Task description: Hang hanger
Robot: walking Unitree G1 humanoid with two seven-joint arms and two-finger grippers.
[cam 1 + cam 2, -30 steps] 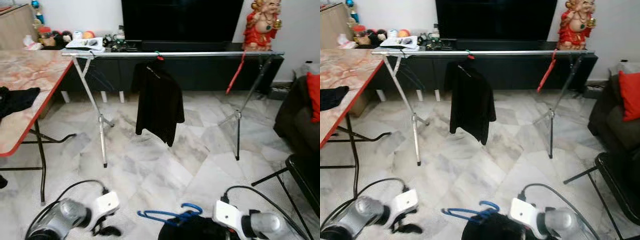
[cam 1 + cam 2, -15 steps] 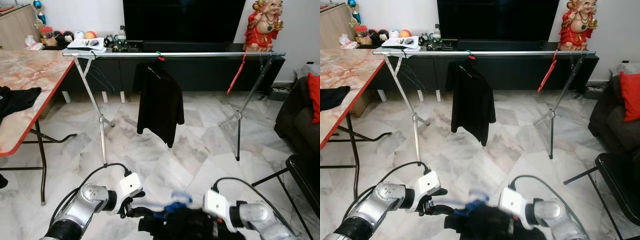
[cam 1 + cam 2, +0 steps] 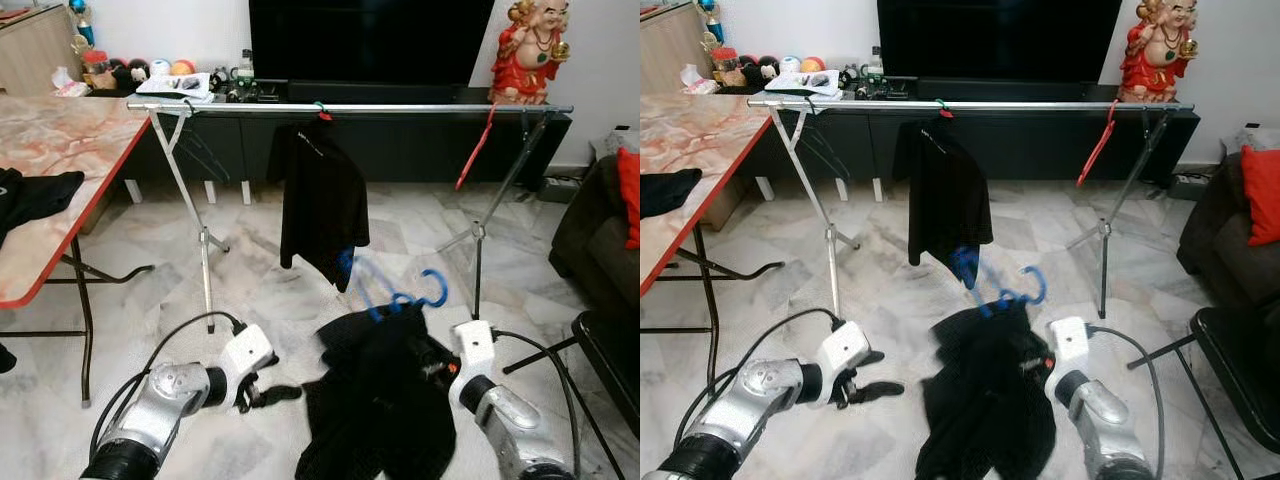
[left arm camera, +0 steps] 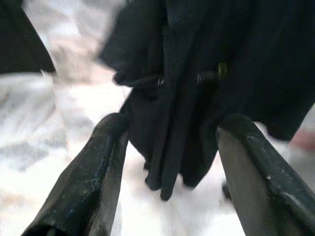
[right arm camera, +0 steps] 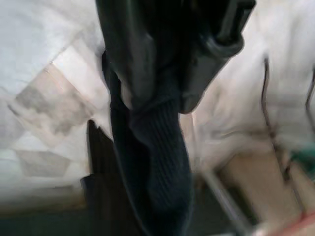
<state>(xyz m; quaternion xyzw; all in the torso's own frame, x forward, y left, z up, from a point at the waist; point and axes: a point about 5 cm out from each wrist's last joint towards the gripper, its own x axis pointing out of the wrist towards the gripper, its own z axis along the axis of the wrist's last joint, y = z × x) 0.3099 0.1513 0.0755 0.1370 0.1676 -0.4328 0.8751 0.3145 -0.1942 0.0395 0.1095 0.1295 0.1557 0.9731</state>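
1. Right pincer (image 3: 432,365), closed on black shirt (image 3: 385,395) draped on blue hanger (image 3: 392,290), lifted in near middle.
2. Left pincer (image 3: 268,392), open and empty, just left of shirt.
3. Not yet hung: rail (image 3: 400,108) far off, already carrying another black shirt (image 3: 320,200).

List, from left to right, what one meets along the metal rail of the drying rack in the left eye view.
Rack's left leg → hanging black shirt → red hanger → rack's right leg.
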